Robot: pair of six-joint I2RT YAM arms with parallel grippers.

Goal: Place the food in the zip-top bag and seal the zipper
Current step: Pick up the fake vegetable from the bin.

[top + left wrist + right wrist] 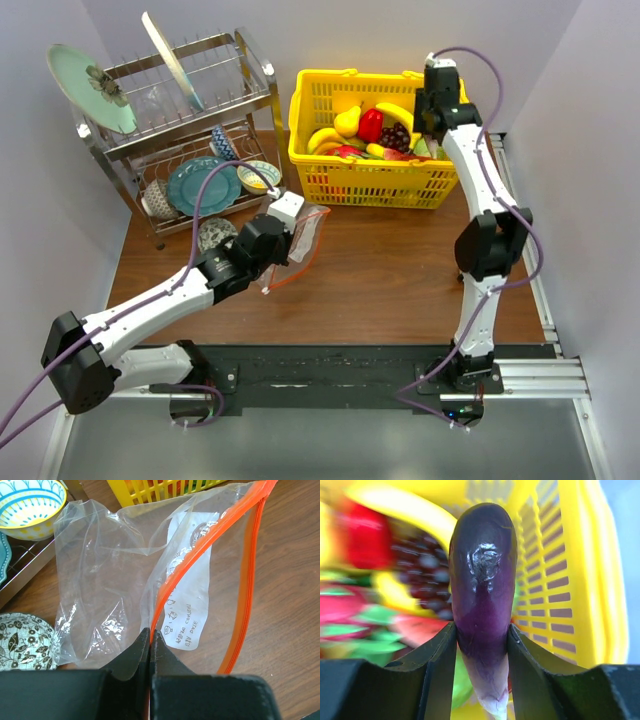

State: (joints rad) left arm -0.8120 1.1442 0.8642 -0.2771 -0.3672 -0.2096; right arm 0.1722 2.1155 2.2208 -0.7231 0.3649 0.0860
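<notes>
Zip-top bag (100, 580) sits mouth open by the dish rack (170, 110), left gripper (150, 632) pinched tight on its zipper (246, 590) edge. Right gripper (481, 627) is squeezing the purple eggplant (482, 570) over at the yellow basket (570, 580).

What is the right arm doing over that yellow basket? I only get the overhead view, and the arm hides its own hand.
Observer: Its wrist camera shows the right gripper clamping a dark purple eggplant from both sides.
Visitor: And is the left arm really gripping the clear bag?
Observer: Yes. Up close, the left gripper is shut on the zip-top bag, right beside its orange zipper.
Visitor: Is any food in the bag yet?
Observer: None. The left wrist view shows only a printed white label through the plastic.
</notes>
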